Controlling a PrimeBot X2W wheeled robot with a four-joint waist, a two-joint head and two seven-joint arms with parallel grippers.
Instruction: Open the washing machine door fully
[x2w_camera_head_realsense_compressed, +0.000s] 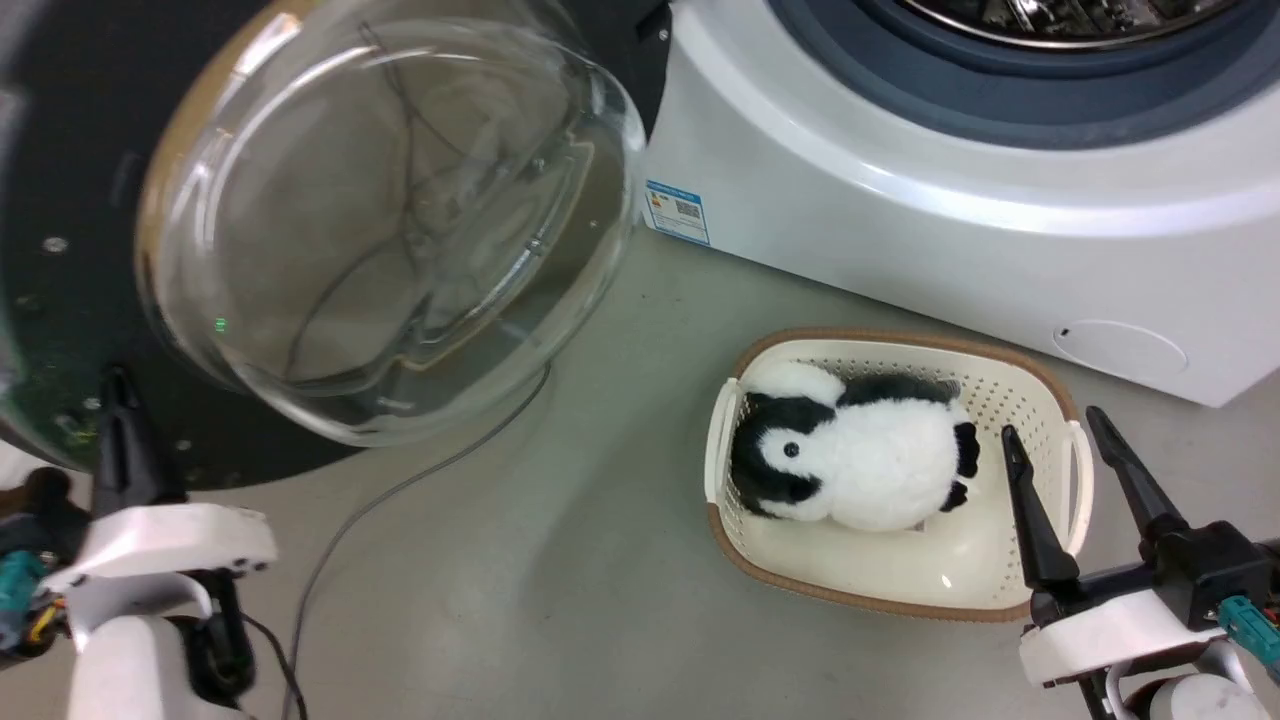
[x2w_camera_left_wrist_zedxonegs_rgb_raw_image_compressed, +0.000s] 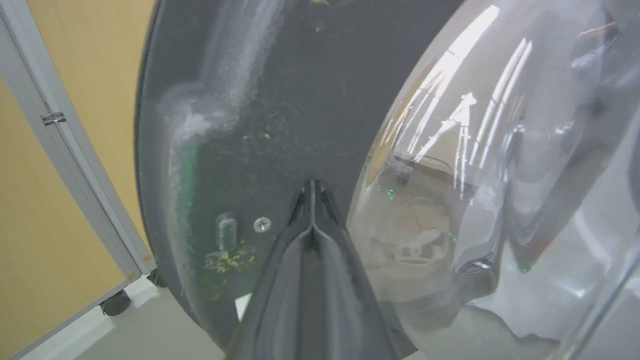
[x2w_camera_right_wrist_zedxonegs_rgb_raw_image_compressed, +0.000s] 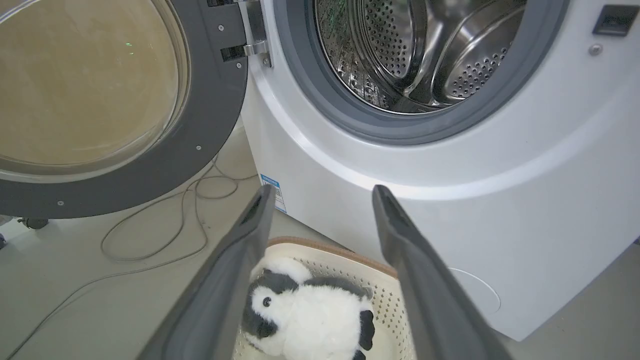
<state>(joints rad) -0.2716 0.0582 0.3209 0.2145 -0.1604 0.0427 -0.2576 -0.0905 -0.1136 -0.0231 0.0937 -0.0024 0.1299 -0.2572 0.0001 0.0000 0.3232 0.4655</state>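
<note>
Left gripper is showing its fingers pressed together with nothing between them. The tips are pointing straight at the black inner ring of the washing machine door; whether they are touching it cannot be told. The door is standing swung out to the left of the washing machine, hinged at the machine's left front edge. Its round face is standing upright and its bulging glass bowl is facing out toward the robot. A grey cable is trailing across the floor under the door. Further right, the steel drum is lying exposed inside its grey gasket. A cream basket is sitting on the floor just in front of the machine, with a plush penguin lying in it. Right gripper is hanging over the basket's right rim with its fingers spread apart, holding nothing.
</note>
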